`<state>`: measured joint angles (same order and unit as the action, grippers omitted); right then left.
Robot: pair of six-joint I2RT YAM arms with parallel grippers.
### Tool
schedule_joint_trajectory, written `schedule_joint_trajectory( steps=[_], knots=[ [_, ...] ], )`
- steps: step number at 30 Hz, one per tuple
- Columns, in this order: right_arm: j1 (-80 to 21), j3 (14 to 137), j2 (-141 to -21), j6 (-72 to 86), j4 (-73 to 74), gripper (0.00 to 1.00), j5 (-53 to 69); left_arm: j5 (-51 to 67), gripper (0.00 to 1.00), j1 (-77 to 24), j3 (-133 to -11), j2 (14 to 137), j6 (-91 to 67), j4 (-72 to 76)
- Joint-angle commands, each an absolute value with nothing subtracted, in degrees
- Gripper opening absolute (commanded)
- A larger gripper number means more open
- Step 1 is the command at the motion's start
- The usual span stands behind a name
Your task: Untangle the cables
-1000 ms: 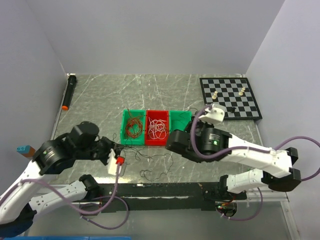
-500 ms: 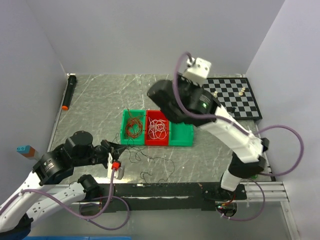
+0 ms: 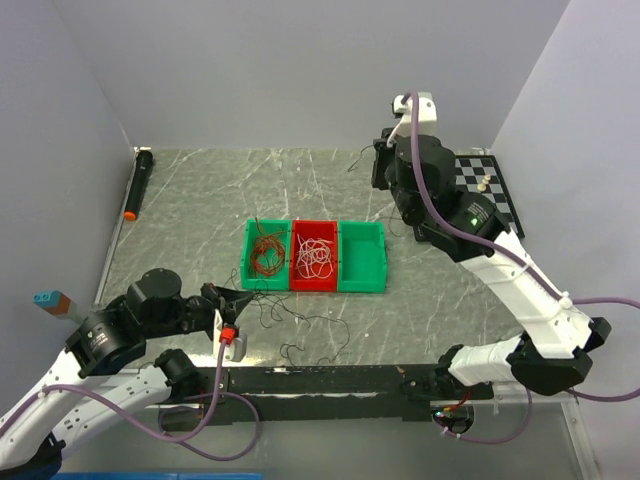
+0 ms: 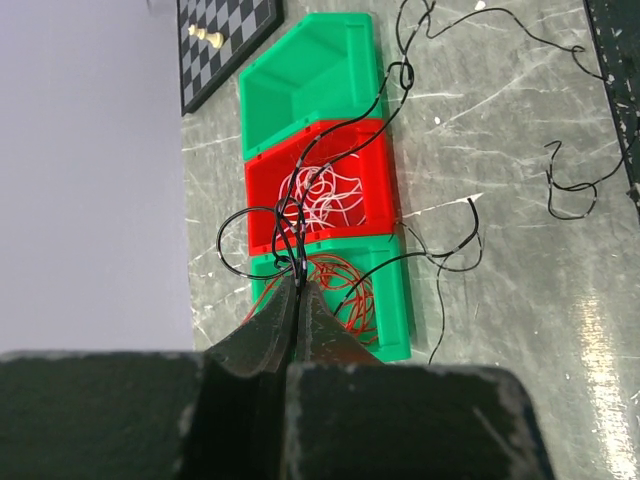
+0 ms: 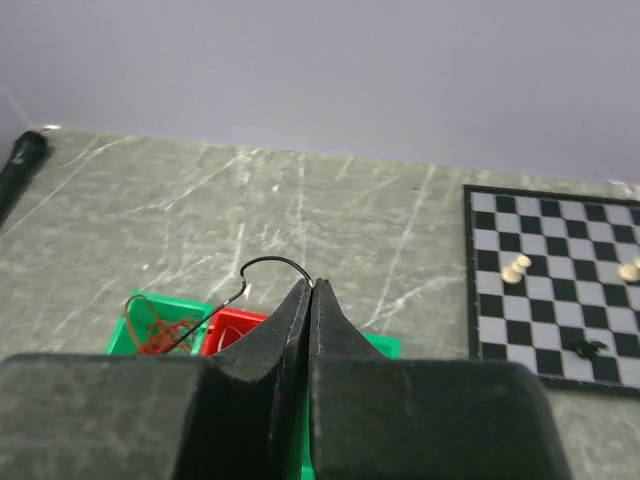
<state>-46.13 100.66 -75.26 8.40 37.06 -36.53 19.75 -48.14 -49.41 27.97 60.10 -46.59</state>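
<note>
Grey marbled table (image 3: 200, 200) between pale walls, with three bins side by side at its middle. The left green bin (image 3: 246, 256) holds the red-brown cables (image 3: 266, 254), the red bin (image 3: 315, 287) the white cables (image 3: 316, 257), and the right green bin (image 3: 362, 255) shows only bare floor.

The black cables (image 4: 297, 272) lie as loose strands on the table just near of the bins, some trailing over the bin rims. The left gripper (image 4: 298, 292) is raised at the near left of the bins, its fingers pressed together on several of these strands.

The right gripper (image 5: 311, 286) is raised over the far right of the table, beside the chessboard (image 3: 500, 205). Its fingers are pinched tight on what looks like one black strand, which curls out to the left from the tips. A black cylinder with an orange tip (image 3: 138, 180) lies by the far left wall.
</note>
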Motion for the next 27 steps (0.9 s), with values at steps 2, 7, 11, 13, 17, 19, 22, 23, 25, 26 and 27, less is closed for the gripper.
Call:
schedule_joint_trajectory(
  steps=[2,7,11,13,17,19,22,23,25,26,27],
  knots=[
    [-44.7,91.9,-73.6,6.9,32.4,0.01,-29.5,22.1,0.01,-48.0,-50.4,28.9,61.1,-44.2],
    [-43.2,84.9,-71.4,7.2,29.4,0.00,-29.0,23.1,0.01,-47.9,-51.1,29.7,61.1,-43.3],
    [-42.2,80.3,-70.6,7.2,26.5,0.00,-27.9,24.2,0.01,-47.9,-51.7,30.2,61.4,-43.2],
    [-41.7,78.8,-70.9,7.5,25.7,0.00,-27.7,23.6,0.01,-48.0,-51.9,30.5,62.7,-43.2],
    [-41.0,75.3,-71.5,7.9,23.9,0.00,-26.6,23.1,0.01,-47.9,-52.2,30.6,63.5,-42.5],
    [-40.7,73.5,-71.9,8.3,22.8,0.00,-26.1,23.5,0.01,-47.9,-52.4,30.7,63.2,-42.5],
    [-39.5,70.8,-73.1,9.3,21.4,0.00,-25.1,23.7,0.01,-47.9,-52.5,30.7,63.1,-42.4],
    [-38.9,70.0,-73.8,9.8,21.3,0.00,-24.8,23.7,0.01,-47.8,-52.6,30.6,63.4,-42.4],
    [-38.0,67.8,-75.6,11.1,20.6,0.00,-24.3,23.6,0.01,-47.8,-52.6,30.5,63.6,-42.3],
    [-37.3,66.5,-76.1,11.7,20.1,0.00,-23.7,23.6,0.01,-47.8,-52.6,30.6,63.7,-42.2],
    [-36.7,65.5,-76.8,12.4,19.8,0.00,-22.9,23.6,0.01,-47.8,-52.6,30.6,63.9,-42.3]
  ],
)
